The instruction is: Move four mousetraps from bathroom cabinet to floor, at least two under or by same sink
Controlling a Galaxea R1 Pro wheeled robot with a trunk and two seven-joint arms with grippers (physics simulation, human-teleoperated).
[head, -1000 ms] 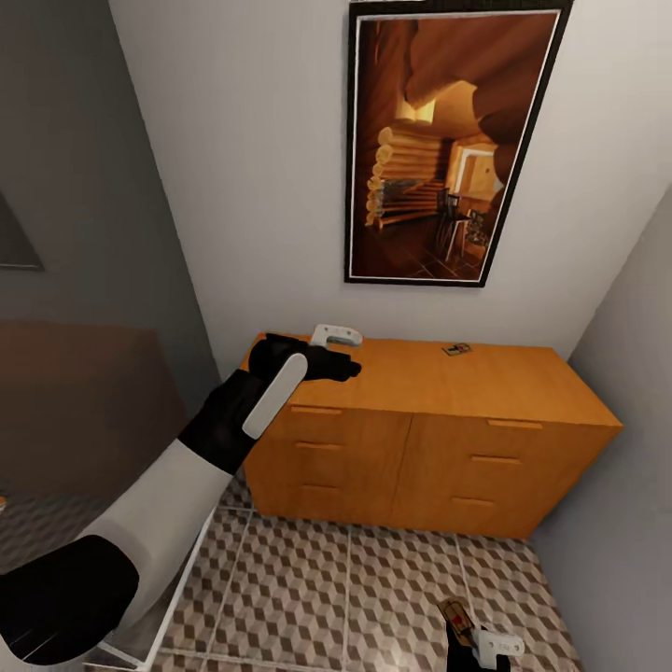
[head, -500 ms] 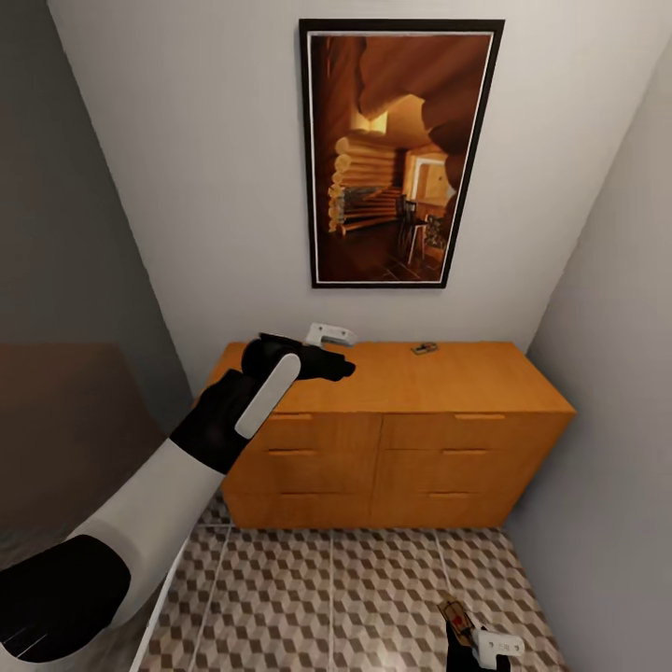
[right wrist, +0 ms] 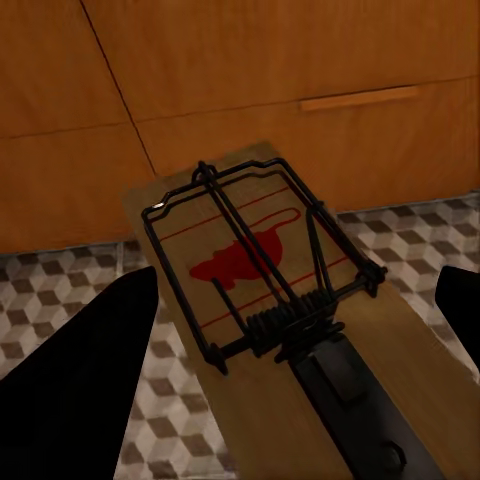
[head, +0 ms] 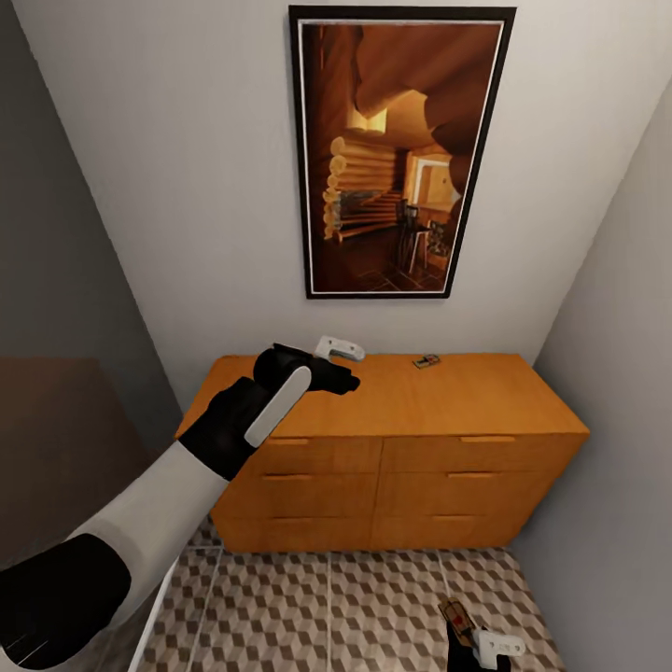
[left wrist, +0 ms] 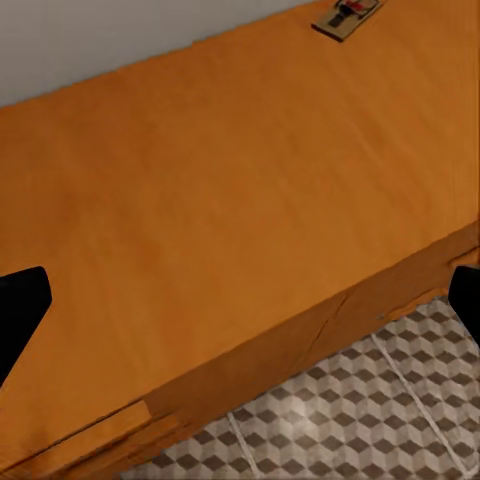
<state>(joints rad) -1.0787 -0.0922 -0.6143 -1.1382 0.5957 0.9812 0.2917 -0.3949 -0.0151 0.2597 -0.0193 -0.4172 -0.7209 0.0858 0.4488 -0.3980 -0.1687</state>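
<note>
Cabinet point(head: 439, 411) occupies the centre of the head view, drawers closed, flat against the back wall beneath a framed picture point(head: 399, 149). One mousetrap point(head: 427, 361) lies flat on its top near the wall, just right of centre; in the left wrist view this trap point(left wrist: 347, 15) sits at the upper edge, far along the wooden top. The left gripper point(head: 343, 366) hangs over the left part of the cabinet top, fingers spread wide and holding nothing, well apart from that trap, evidently lined up for a reach along the surface. The right gripper point(head: 467, 635) sits low at the bottom right of the head view, above the bathroom floor point(head: 308, 616), clamped on a second mousetrap point(right wrist: 265, 270), which the right wrist view shows held flat, wire side up. Judgement: the held trap is kept low for setting on the tiles. No sink is visible.
</note>
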